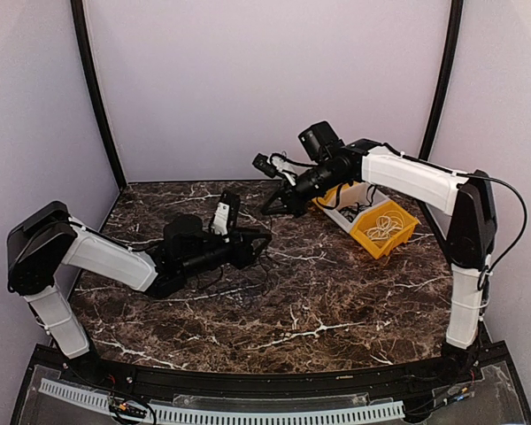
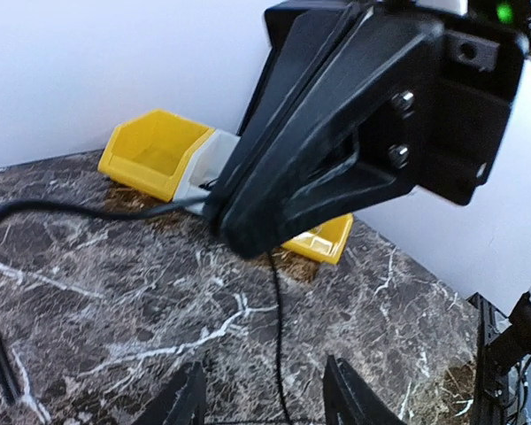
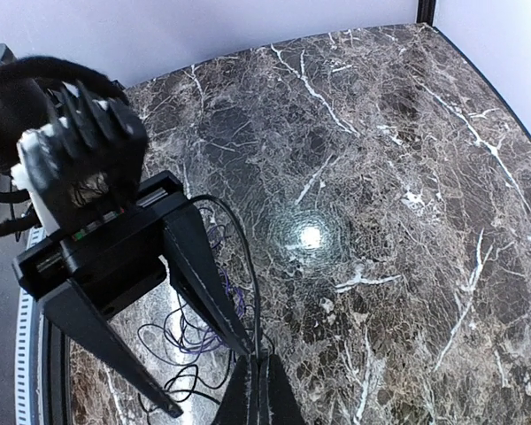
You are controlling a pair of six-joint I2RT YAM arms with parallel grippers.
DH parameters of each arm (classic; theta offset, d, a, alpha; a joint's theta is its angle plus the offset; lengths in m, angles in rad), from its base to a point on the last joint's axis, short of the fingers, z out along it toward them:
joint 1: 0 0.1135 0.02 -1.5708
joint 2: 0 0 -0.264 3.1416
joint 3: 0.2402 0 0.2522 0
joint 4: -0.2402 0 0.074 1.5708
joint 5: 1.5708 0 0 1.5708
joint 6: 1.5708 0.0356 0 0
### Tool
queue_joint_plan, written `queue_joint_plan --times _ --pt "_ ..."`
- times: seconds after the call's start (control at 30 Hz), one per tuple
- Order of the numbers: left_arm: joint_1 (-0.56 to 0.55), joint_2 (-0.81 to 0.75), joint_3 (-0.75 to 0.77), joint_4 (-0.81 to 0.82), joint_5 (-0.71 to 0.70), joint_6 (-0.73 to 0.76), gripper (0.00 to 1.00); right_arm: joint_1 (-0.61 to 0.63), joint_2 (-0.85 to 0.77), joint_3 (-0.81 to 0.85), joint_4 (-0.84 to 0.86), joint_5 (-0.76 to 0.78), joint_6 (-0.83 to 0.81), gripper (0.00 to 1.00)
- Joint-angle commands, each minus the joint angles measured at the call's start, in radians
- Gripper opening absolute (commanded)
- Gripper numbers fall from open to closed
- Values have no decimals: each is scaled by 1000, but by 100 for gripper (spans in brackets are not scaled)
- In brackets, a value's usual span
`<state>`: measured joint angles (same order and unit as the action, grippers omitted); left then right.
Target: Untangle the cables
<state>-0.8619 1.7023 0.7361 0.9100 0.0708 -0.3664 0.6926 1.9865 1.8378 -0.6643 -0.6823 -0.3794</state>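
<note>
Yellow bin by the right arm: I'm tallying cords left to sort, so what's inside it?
A loose coil of white cable lies in the yellow bin. Anything beneath the coil is covered and cannot be seen.

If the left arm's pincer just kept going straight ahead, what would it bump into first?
Probably the right arm's black pincer, hanging just ahead, shut on a thin black cable. The open left pincer points at it; the yellow plastic bin sits behind. Depth is unclear.
</note>
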Motion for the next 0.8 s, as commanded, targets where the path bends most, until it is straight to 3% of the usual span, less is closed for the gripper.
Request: queue_joint_plan --times 0.0,0.27,0.57,0.77 --pt "-6 8 2 183 85 23 48 8 -41 32 0 -19 29 0" --pt "-5 22 -1 198 151 -37 47 8 -33 48 12 -32 55 0" --pt "-6 106 37 277 57 -24 46 8 -52 72 7 -146 93 0" --pt "-5 214 93 329 69 -45 26 4 -130 72 11 -181 77 0"
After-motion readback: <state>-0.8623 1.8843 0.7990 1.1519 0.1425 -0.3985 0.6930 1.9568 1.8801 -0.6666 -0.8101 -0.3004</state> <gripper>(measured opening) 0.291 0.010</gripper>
